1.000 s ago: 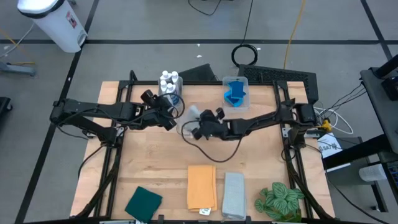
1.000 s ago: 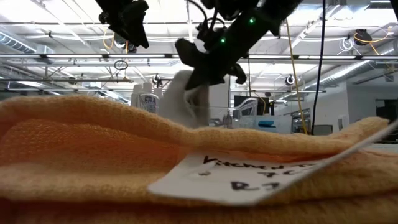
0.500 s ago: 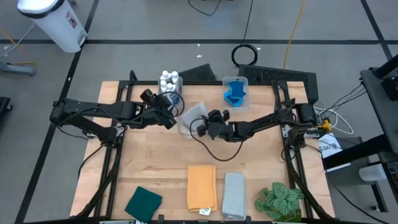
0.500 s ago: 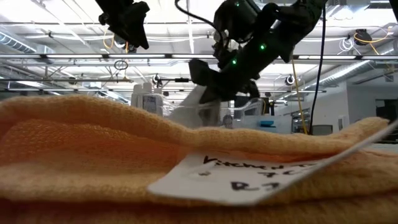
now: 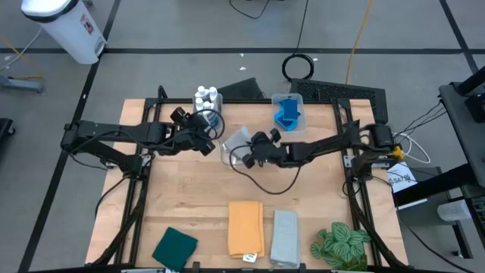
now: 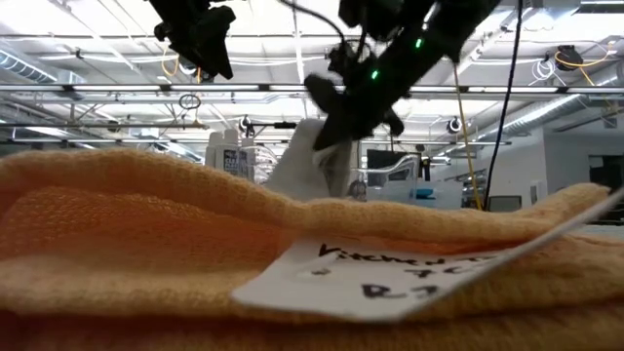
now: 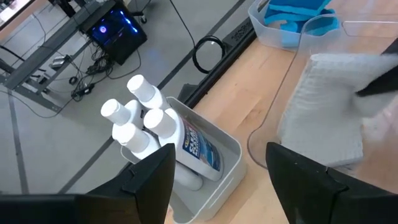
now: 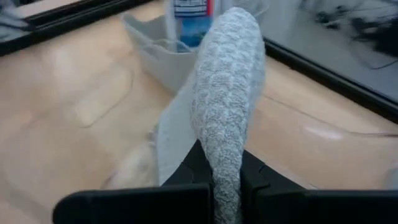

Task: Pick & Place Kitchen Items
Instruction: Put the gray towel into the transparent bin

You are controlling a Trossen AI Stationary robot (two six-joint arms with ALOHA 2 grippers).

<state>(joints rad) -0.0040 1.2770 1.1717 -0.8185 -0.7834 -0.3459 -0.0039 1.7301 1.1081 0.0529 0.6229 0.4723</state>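
Right gripper (image 5: pixel 250 149) pinches a folded grey knitted cloth (image 8: pixel 225 81).
Left gripper (image 5: pixel 208 136), fingers spread and holding nothing, hovers just beside small white bottles (image 7: pixel 140 118).

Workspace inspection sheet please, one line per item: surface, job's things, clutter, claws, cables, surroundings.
Surface: pale wooden table top.
Job's things: folded orange cloth, folded grey cloth, dark green cloth at the near edge; white bottles in a grey bin; blue sponges in a clear bin.
Clutter: green leafy plant at a corner.
Claws: right claw shut on a light grey knitted cloth above the table's middle; left claw open, near the bottles.
Cables: black cable coil on the floor.
Surroundings: white bin on the floor.
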